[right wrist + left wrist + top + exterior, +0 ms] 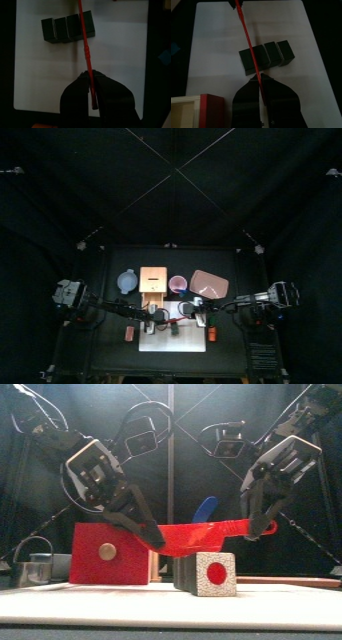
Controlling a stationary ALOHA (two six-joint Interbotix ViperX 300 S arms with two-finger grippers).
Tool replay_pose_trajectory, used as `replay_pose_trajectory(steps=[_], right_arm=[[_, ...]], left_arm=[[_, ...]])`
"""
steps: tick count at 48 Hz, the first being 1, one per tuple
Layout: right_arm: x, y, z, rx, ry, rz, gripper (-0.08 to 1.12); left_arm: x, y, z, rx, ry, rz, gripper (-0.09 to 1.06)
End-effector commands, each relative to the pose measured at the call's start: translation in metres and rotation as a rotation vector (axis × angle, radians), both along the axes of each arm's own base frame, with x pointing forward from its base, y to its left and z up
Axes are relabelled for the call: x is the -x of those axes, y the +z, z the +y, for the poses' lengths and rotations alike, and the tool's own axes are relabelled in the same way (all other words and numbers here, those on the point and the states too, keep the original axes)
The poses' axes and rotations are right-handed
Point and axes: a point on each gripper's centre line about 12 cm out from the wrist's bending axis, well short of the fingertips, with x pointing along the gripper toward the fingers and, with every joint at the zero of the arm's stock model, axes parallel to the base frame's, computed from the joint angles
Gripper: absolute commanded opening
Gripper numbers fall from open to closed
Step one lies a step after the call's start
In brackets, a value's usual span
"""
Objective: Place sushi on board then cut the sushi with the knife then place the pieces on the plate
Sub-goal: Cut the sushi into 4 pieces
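A dark green sushi roll with a white and red end face lies on the white cutting board. In the left wrist view the roll shows several blocks still joined. A red toy knife hangs level just above the roll, held at both ends. My left gripper is shut on one end and my right gripper on the other. The blade crosses the roll near one end block. In the right wrist view the knife runs past the roll.
Behind the board stand the wooden box with its red front, a blue-grey bowl, a red cup holding a blue knife, and the pink tray. A small reddish thing lies on either side of the board.
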Motion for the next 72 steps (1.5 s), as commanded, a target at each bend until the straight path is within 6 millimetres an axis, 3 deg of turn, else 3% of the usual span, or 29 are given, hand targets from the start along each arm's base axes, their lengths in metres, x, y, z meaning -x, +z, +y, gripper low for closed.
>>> replay_pose_trajectory(steps=[1,37,54,72], right_arm=[[-0.008,0.014,-0.009,-0.001,-0.034,-0.049,0.33],[-0.005,0.008,-0.009,-0.012,-0.05,-0.053,0.33],[-0.009,-0.008,-0.01,-0.006,-0.052,-0.021,0.33],[-0.011,0.018,-0.01,-0.003,-0.048,-0.092,0.33]], left_arm=[[-0.01,0.02,-0.009,0.005,-0.023,-0.065,0.31],[-0.012,0.019,-0.019,0.007,-0.046,-0.067,0.31],[-0.013,0.014,-0.018,0.004,-0.043,-0.054,0.31],[-0.014,0.029,-0.018,0.008,-0.045,-0.092,0.31]])
